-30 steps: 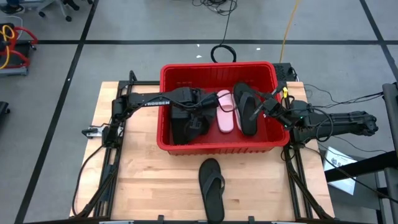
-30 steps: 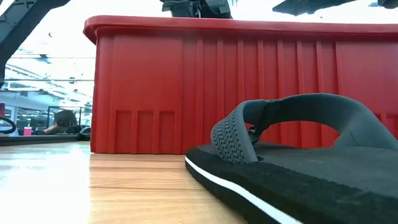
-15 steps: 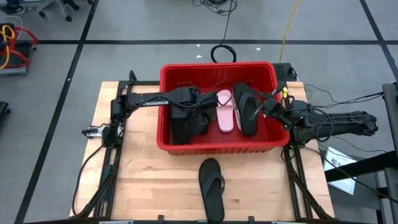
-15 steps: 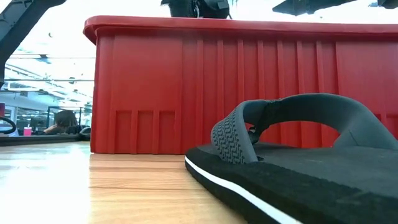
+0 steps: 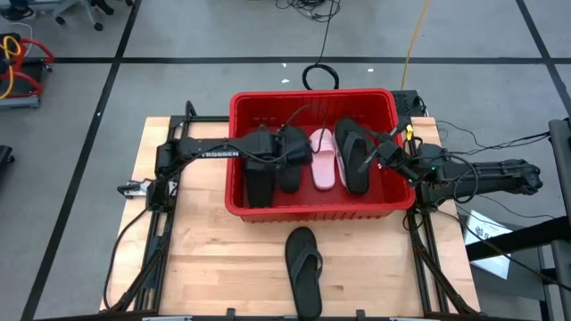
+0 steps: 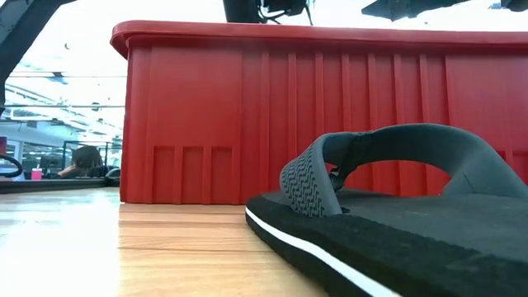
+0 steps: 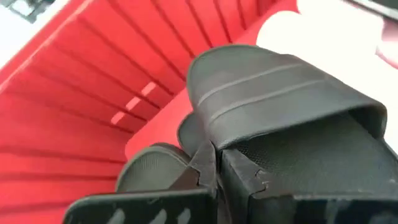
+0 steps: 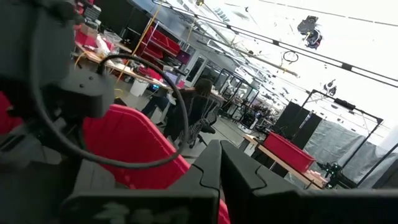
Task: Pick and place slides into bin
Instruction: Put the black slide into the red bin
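One black flip-flop (image 5: 303,267) lies outside the bin's (image 5: 312,210) near rim.

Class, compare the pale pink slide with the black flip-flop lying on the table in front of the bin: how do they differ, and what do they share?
Colour: the pale pink slide is light pink, while the black flip-flop is black with a pale edge line. Place: the pink slide lies inside the red bin among other sandals; the flip-flop lies alone on the wooden table, outside the bin. Strap: the flip-flop shows a thong strap; the pink slide's strap is hard to make out. Both are flat sandals lying lengthwise.
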